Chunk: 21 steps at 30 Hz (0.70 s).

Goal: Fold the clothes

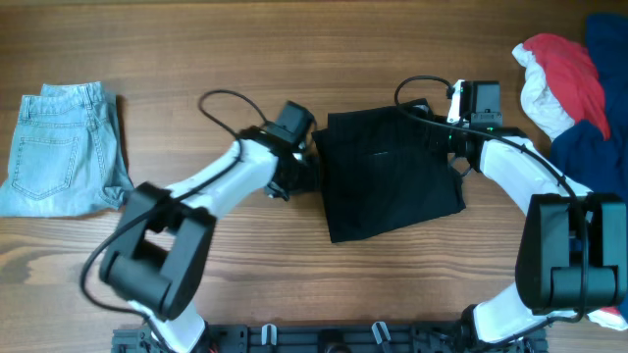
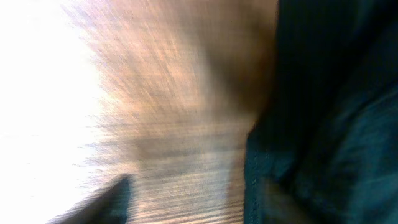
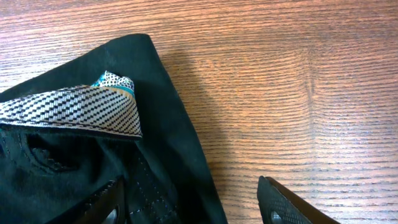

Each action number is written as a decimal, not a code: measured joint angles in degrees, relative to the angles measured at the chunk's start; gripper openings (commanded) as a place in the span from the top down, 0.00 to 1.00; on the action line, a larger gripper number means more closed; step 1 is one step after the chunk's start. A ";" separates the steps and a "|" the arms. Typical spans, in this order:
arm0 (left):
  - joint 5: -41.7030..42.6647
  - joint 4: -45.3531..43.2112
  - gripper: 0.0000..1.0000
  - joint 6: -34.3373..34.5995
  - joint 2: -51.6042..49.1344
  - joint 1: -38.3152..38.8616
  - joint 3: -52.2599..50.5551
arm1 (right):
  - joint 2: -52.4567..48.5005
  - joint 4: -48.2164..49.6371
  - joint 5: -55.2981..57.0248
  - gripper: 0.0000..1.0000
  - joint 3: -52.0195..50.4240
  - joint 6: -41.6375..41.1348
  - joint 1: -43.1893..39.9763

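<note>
The black shorts (image 1: 392,172) lie mid-bench (image 1: 294,49), doubled into a rough square, so a fold is judged laid. The right jaws are seen apart at the far right edge, gripping nothing. The left jaws are blurred at the left edge, and their state cannot be told. A second fold is called for next, with both edges pinched evenly.

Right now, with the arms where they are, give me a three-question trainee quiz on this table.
1. True or false: the light-blue denim shorts lie at the left end of the wooden table.
2. What lies mid-table? A) folded black shorts B) a red towel C) a white plate
3. Which wrist view shows the black shorts' checked waistband lining sharply?
Key: 1 true; 2 A; 3 right wrist.
</note>
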State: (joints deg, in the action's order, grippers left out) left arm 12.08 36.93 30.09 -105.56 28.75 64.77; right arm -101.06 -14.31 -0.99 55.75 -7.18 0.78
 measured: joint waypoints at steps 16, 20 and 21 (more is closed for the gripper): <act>6.93 -26.16 0.02 -0.66 -3.26 -0.09 -0.33 | 0.00 -1.62 0.00 0.27 0.00 0.02 0.00; 7.19 -32.26 0.62 0.00 -7.54 -0.15 -0.22 | 0.00 -2.16 -0.02 0.24 0.00 0.02 0.00; 7.34 -33.38 0.87 0.26 -8.17 -0.15 -0.26 | 0.00 -2.16 -0.02 0.24 0.00 0.02 0.00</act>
State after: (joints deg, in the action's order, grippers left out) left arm 19.42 3.55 30.35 -113.73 28.60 64.51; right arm -101.06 -16.47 -1.02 55.75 -7.16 0.78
